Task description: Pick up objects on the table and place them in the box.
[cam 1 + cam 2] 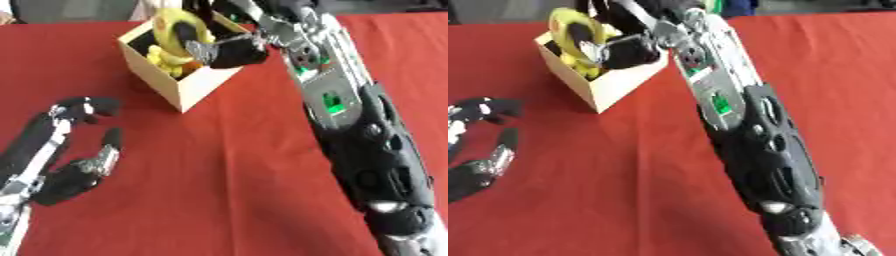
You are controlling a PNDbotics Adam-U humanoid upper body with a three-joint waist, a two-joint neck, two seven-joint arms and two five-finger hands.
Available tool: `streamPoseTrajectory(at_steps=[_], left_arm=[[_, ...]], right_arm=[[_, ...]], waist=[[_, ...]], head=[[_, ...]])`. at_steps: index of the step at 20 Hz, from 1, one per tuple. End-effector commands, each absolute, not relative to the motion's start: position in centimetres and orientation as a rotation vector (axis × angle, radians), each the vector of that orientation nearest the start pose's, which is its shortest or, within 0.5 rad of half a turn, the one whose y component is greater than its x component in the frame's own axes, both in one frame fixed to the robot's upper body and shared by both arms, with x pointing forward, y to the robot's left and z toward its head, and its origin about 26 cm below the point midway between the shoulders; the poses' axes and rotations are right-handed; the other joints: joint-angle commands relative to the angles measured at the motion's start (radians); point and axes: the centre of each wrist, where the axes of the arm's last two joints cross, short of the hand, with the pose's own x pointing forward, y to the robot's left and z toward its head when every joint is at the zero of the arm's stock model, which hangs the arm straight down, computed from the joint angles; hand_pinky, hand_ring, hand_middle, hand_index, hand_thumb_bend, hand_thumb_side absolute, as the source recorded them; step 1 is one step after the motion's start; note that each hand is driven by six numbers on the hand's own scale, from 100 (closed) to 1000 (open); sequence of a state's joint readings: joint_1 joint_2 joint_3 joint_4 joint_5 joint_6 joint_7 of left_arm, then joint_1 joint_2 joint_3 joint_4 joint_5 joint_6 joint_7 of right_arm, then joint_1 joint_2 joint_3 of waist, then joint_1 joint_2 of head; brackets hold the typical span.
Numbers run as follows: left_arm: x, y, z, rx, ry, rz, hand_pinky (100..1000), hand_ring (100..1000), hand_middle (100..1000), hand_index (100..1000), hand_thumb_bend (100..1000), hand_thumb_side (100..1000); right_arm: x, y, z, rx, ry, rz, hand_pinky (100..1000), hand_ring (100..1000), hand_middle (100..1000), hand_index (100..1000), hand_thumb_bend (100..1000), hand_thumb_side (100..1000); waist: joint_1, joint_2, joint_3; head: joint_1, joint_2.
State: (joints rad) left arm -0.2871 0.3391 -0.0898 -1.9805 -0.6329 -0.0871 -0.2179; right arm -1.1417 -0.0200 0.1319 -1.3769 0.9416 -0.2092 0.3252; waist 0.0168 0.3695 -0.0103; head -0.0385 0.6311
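Over the box, at the far left of the red worktop, the right hand hangs at the end of its long black and silver arm, which comes in from the lower right and runs up across the cloth. Its dark fingers are curled around a rounded yellow object, so the hand holds the object just above the box's open top. Below the hand, inside the box, lie more yellow pieces against the near-left wall; their shapes cannot be made out. The box is a pale, open-topped cube, set with one corner toward the camera, its dark inside showing under the hand. It rests on the worktop, apart from both arms' lower sections. Well away from the right hand, toward the near left edge, the left hand is held above the cloth, palm to the side, its fingers and thumb relaxed and spread in a wide curve with bare cloth between them, holding nothing. Between the two hands the red cloth lies with soft creases. Whether the held object touches the pieces under it cannot be told.
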Motion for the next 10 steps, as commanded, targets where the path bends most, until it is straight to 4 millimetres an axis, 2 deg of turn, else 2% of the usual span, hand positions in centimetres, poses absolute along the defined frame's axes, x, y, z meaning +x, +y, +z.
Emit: streamPoseTrajectory(at_steps=[1,10], left_arm=[[29.8,23.9,19.4,0.685,-2.138,-1.072,689,755,660,846,100,774],[29.8,23.6,19.5,0.682,-2.141,-1.083,688,755,660,845,100,779]], right_arm=[[41.0,-5.6,34.0,0.973,2.873,-1.691,757,791,332,523,100,236],[44.1,-5.1,32.8,1.227,2.925,-1.635,755,792,331,522,100,229]], waist=[[0.001,-0.015,0.007],[-0.001,0.000,0.025]], head=[[-0.007,-0.009],[-0.024,-0.038]])
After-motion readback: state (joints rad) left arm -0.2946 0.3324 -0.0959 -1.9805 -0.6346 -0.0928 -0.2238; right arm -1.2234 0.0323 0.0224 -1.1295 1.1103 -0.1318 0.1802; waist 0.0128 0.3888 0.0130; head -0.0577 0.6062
